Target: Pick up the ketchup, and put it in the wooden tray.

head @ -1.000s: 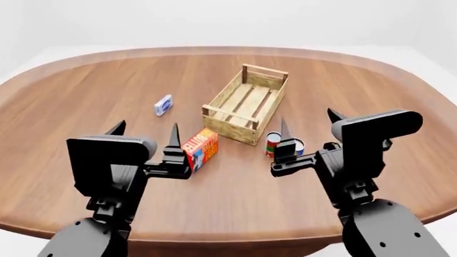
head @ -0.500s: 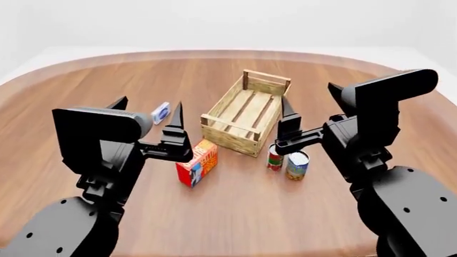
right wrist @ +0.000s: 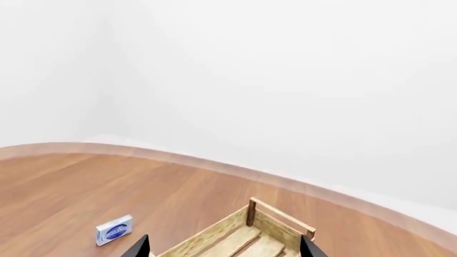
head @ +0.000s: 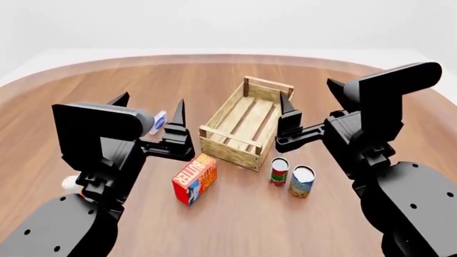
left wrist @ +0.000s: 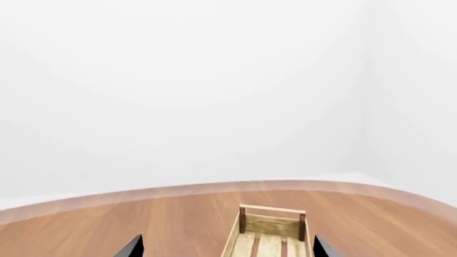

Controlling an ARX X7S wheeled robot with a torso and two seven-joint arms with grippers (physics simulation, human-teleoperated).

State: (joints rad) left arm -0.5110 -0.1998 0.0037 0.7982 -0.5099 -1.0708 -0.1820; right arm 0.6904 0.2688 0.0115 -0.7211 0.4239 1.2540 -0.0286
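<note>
Spreading wide and holding nothing, my left fingers (head: pixel 149 112) and right fingers (head: pixel 309 97) hang above the desk (head: pixel 236 225) either side of the wooden tray (head: pixel 245 122). The ketchup (head: pixel 74 184) peeks out behind my left arm near the desk's edge; only its white cap and a red sliver show, so I cannot tell which way its long axis runs.

Two cans (head: pixel 280 171) – one crate (head: pixel 243 126) – two boxes (head: pixel 194 179).

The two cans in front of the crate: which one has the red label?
The can with the red label is the one next to the butter box side; the other can, toward the right gripper's side, has a blue-and-yellow label.
</note>
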